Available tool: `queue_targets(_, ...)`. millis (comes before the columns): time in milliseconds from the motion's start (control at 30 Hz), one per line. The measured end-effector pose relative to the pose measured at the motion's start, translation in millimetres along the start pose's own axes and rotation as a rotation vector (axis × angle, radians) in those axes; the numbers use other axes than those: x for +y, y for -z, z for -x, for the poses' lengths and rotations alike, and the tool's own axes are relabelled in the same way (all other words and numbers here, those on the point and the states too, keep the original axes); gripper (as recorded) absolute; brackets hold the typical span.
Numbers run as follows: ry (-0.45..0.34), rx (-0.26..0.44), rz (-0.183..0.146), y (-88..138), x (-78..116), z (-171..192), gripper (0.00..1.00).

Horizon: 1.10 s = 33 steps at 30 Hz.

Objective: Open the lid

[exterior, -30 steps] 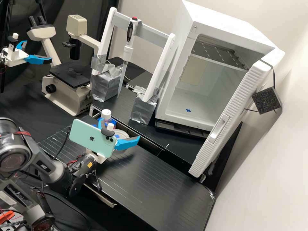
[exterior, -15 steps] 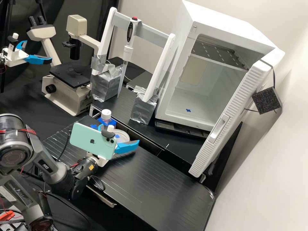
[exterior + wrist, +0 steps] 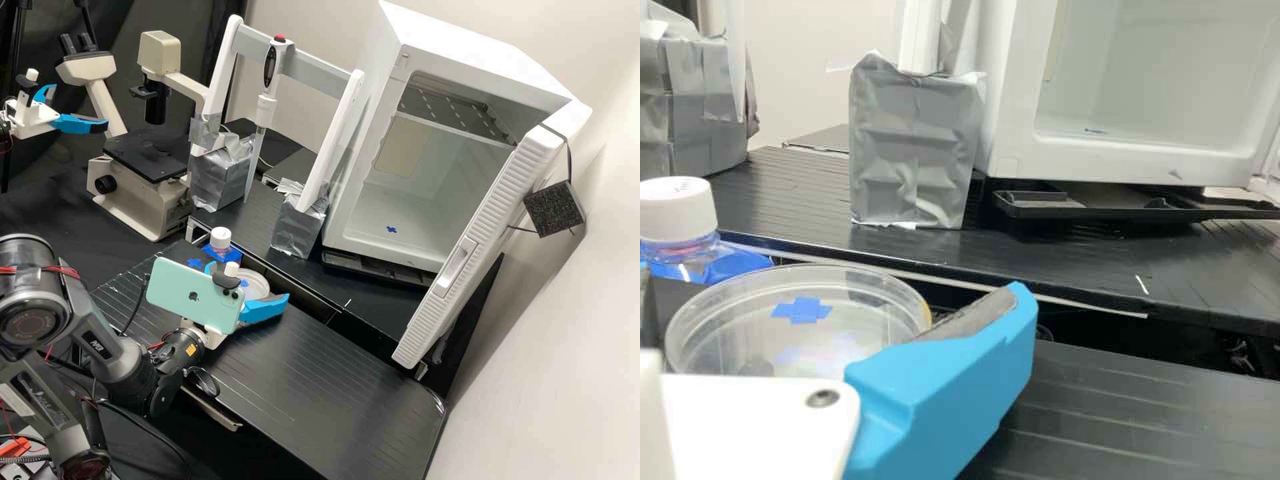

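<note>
Dish (image 3: 259,287) rests flat on the black tabletop (image 3: 320,380), by its back edge and toward the corner where the capped bottle (image 3: 221,238) stands just beside it. Clear lid (image 3: 875,335) appears seated; I cannot make out its seam. Claw (image 3: 249,282) is shut, blue fingers at the edge of the dish, nothing clamped. Whether either finger touches the rim, I cannot tell.

Reasons, as I judge them: the low hold brings the fingers near rim height. The phone (image 3: 193,293) on the claw is likely there to look along the fingers. The blue tape (image 3: 802,310) probably marks the dish for sighting.

Orientation: lid faces up, lying level. It is round, so no long axis across it; its short central axis stands upright. Next calls for a light squeeze high on the rim; gripping too low could lift the base too.
</note>
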State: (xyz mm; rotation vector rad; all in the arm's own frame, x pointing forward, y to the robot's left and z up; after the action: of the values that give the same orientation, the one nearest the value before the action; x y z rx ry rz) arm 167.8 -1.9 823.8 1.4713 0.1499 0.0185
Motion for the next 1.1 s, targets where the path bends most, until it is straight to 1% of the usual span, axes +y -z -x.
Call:
queue_targets(633, 0.012, 0.006, 0.007, -0.3, 0.0, 1.3, 0.00)
queue_targets(733, 0.008, 0.007, -0.006, 0.1, 1.0, 2.1, 0.00)
queue_targets(900, 0.001, 0.012, -0.003, 1.5, 2.1, 2.7, 0.00)
queue_targets(1100, 0.000, 0.013, -0.021, 1.8, 2.3, 2.9, 0.00)
